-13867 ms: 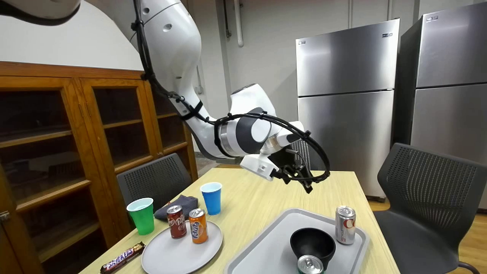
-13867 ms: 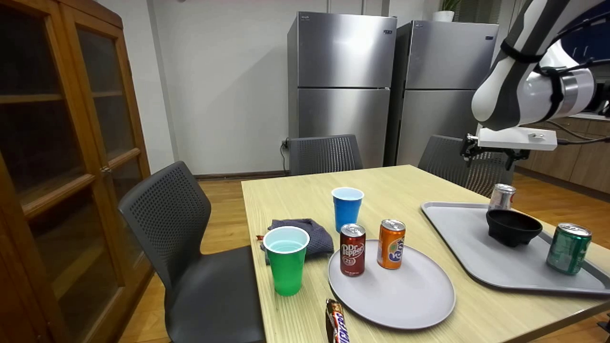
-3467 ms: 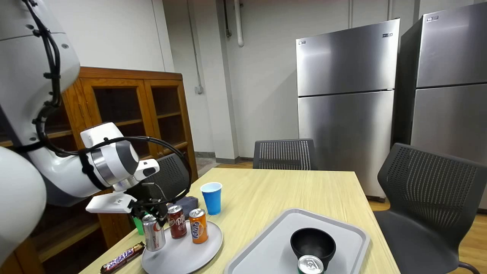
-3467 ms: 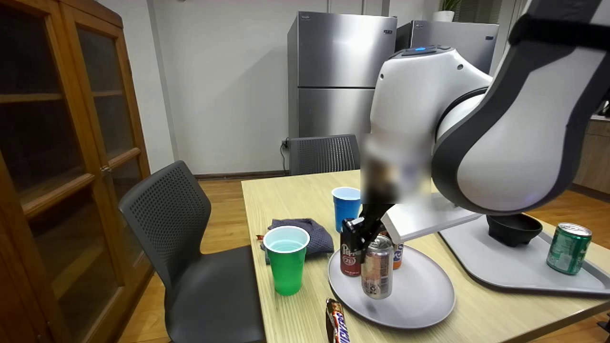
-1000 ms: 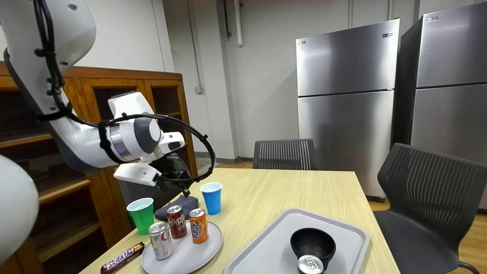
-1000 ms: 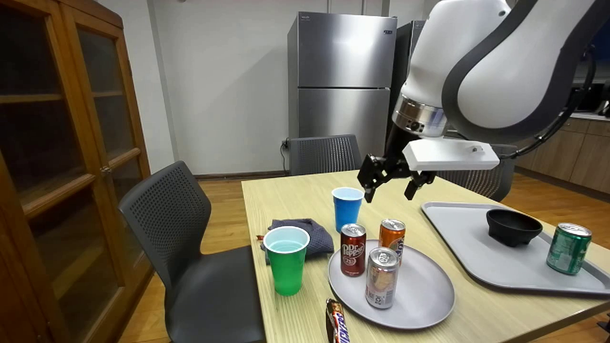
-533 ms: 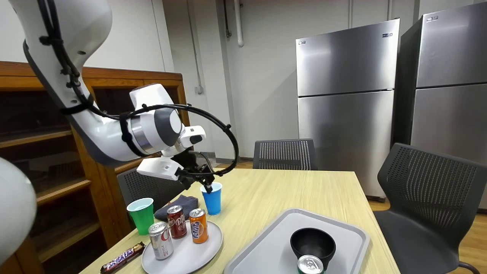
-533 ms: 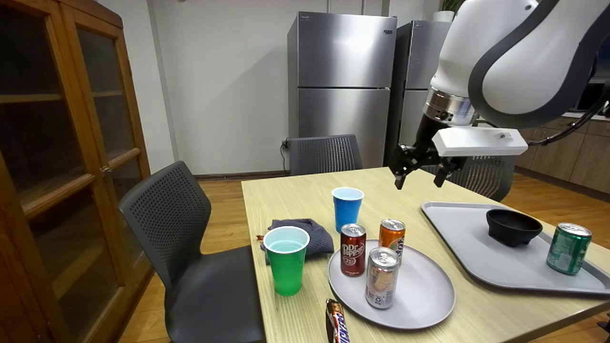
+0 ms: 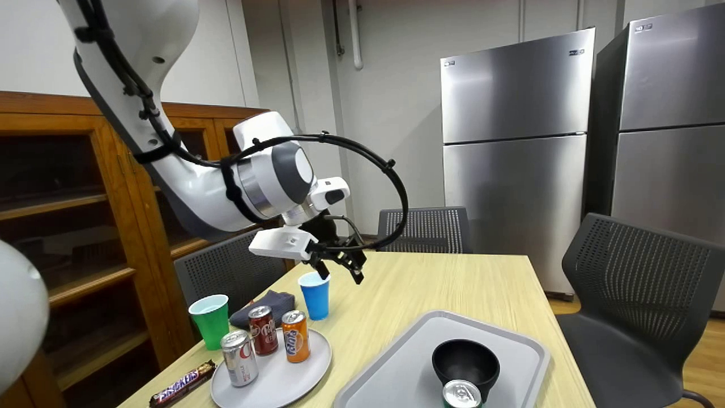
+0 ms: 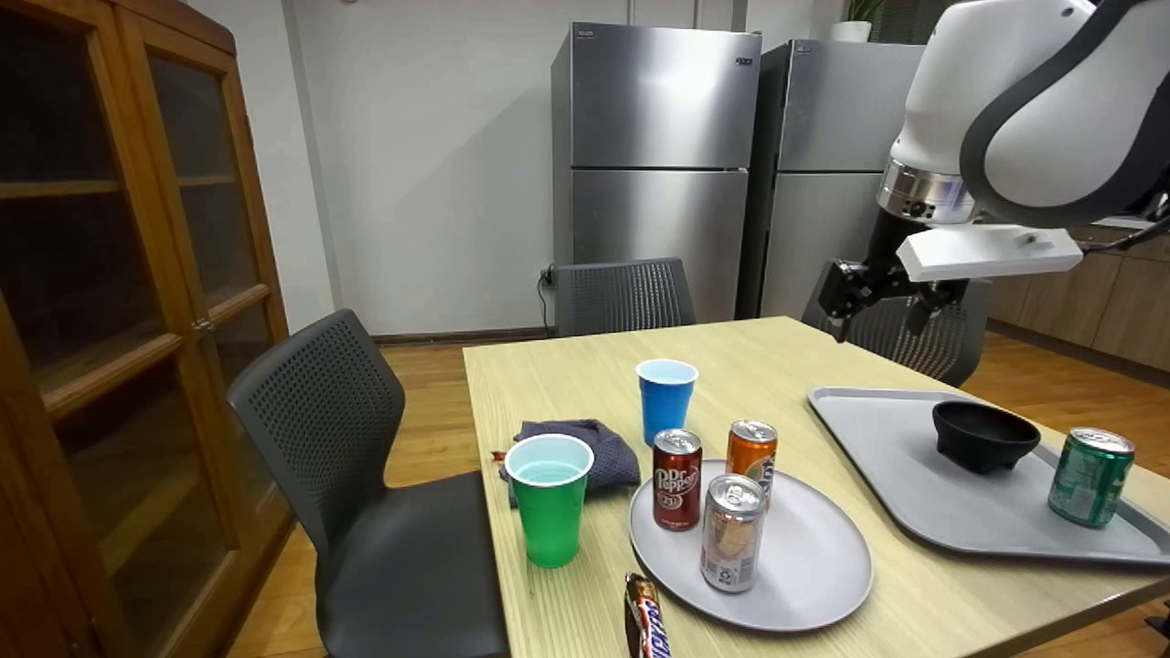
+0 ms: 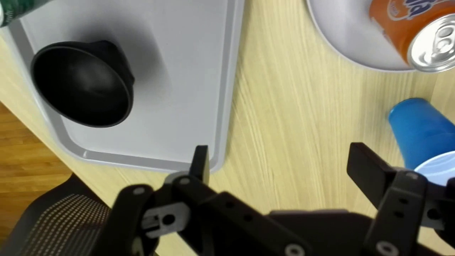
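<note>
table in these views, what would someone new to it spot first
Probably the open, empty gripper hanging above the pale table. Next comes the round gray plate bearing a silver can, a Dr Pepper can and an orange Fanta can, all upright, with a bright green cup beside it. The black bowl stands out against the pale gray tray.

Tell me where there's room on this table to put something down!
The tabletop is bare between the tray and the blue cup, with the open gripper hanging above. The tray has room beside the black bowl, towards the plate. It's crowded around the three cans there, the green cup, cloth and Snickers bar.
</note>
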`<state>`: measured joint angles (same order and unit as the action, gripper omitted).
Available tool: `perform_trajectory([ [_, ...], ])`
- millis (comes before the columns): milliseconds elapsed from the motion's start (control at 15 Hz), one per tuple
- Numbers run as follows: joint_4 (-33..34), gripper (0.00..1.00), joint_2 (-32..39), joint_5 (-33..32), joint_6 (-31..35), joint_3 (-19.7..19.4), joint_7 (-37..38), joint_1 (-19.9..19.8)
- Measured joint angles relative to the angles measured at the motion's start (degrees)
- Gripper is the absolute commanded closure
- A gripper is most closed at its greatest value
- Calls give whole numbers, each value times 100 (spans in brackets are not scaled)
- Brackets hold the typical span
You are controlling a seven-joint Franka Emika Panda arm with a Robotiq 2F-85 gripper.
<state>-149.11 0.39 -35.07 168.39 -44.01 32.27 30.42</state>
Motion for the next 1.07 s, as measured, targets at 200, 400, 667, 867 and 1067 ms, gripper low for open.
perform_trajectory([
  [200,113,0,-2,-223,-154,-260,193,-135],
  [400,164,0,-30,-427,-295,-465,410,-227],
  [667,173,0,-91,-557,-468,-645,686,-280],
  [867,233,0,-101,-582,-600,-711,997,-282],
  [1067,373,0,-101,-582,-750,-712,1410,-278],
])
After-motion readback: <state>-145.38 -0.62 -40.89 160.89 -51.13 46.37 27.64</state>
